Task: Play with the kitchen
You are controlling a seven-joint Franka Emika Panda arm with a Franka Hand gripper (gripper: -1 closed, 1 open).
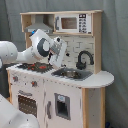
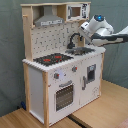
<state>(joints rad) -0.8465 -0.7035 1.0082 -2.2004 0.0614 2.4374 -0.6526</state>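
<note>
Second exterior view: kitchen [image 2: 60, 75] on wooden floor, tool [image 2: 81, 31] hovering above sink [image 2: 81, 50].
Near to far: oven door [image 2: 63, 96], stovetop [image 2: 52, 59], then faucet [image 2: 74, 39] just beside tool. Finger state: open. Descend slowly; faucet and 1 overhead hood [image 2: 48, 20] limit clearance.

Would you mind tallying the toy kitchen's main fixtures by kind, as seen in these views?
Stovetop: 1
Sink: 1
Faucet: 1
Oven door: 1
Hood: 1
Microwave: 1
Total: 6
</note>
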